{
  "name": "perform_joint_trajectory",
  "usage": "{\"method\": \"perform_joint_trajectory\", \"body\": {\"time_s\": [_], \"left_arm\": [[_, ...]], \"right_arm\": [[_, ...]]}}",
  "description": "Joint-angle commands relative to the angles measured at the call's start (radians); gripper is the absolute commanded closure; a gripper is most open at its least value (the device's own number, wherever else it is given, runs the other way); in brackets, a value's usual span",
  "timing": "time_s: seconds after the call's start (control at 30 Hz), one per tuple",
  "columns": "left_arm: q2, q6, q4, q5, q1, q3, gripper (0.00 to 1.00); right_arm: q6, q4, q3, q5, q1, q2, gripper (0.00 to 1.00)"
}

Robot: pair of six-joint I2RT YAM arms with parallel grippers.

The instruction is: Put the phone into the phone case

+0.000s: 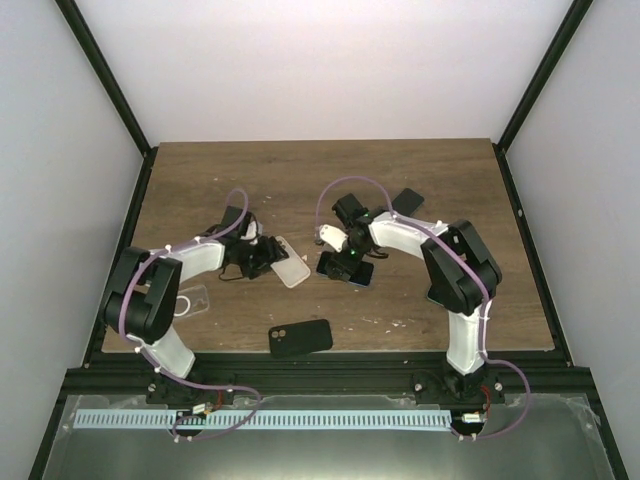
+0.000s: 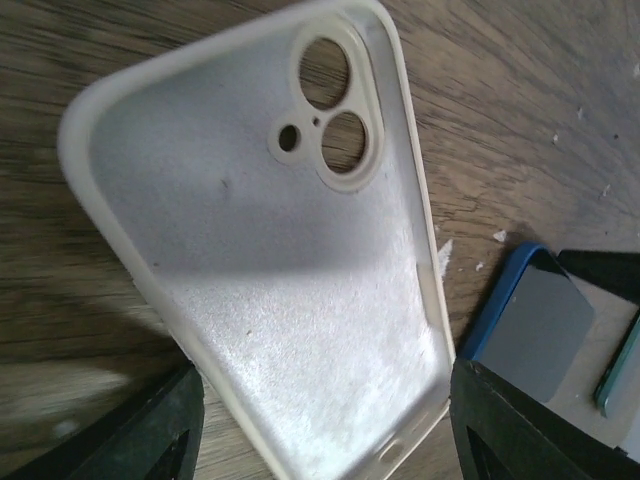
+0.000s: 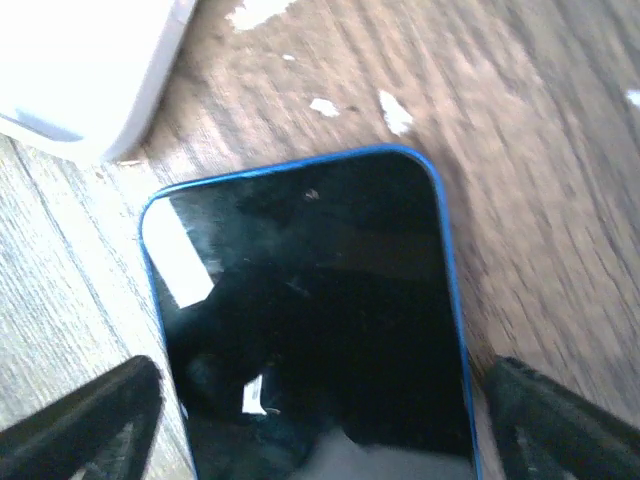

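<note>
Phone (image 3: pixel 310 330): blue-edged, screen up, flat on the table (image 1: pixel 300 180), about midway between its left and right edges, just beside the white phone case (image 2: pixel 290 270). Right gripper (image 3: pixel 325 415) straddles one end of the phone, jaws apart, with a narrow gap at the right finger. Left gripper (image 2: pixel 325 430) straddles the near end of the case, which lies open side up. Its fingers sit at both long edges of the case; whether they clamp it cannot be told.

Showing matt, finely grained, rubbery-looking plastic across the inside of the white phone case (image 2: pixel 290 300), with smooth rounded rims. Gleaming glossy and glass-smooth over the dark screen of the phone (image 3: pixel 320 330), edged in blue. Lying matt and rough-grained throughout the brown wooden table (image 2: pixel 520 80), flecking with pale chips.
</note>
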Motion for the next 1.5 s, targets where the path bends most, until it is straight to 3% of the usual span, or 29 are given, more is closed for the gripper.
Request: {"method": "perform_joint_trajectory", "body": {"time_s": [0.0,0.03,0.2,0.7,0.9,1.17,1.47], "left_arm": [[0.034,-0.002,0.019,0.007,-0.043,0.052,0.32],[0.038,-0.003,0.02,0.007,-0.049,0.061,0.33],[0.027,-0.002,-0.013,-0.008,-0.055,0.103,0.34],[-0.174,-0.041,-0.03,-0.005,0.117,-0.003,0.27],[-0.173,-0.028,-0.044,-0.018,0.124,-0.012,0.26],[-0.189,-0.037,-0.049,0.0,0.139,-0.025,0.25],[-0.205,-0.039,-0.046,0.009,0.168,-0.037,0.22]], "right_arm": [[0.14,-0.132,-0.018,-0.106,-0.043,0.016,0.05],[0.128,-0.127,-0.026,-0.123,-0.043,-0.001,0.01],[0.024,-0.071,-0.1,-0.041,-0.043,-0.077,0.0],[-0.055,0.0,-0.106,0.16,0.019,-0.009,0.1],[-0.021,0.013,-0.107,0.195,0.041,-0.003,0.21],[0.099,0.01,-0.123,0.121,0.08,-0.051,0.24],[0.289,-0.083,-0.087,0.139,0.085,-0.126,0.28]]}}
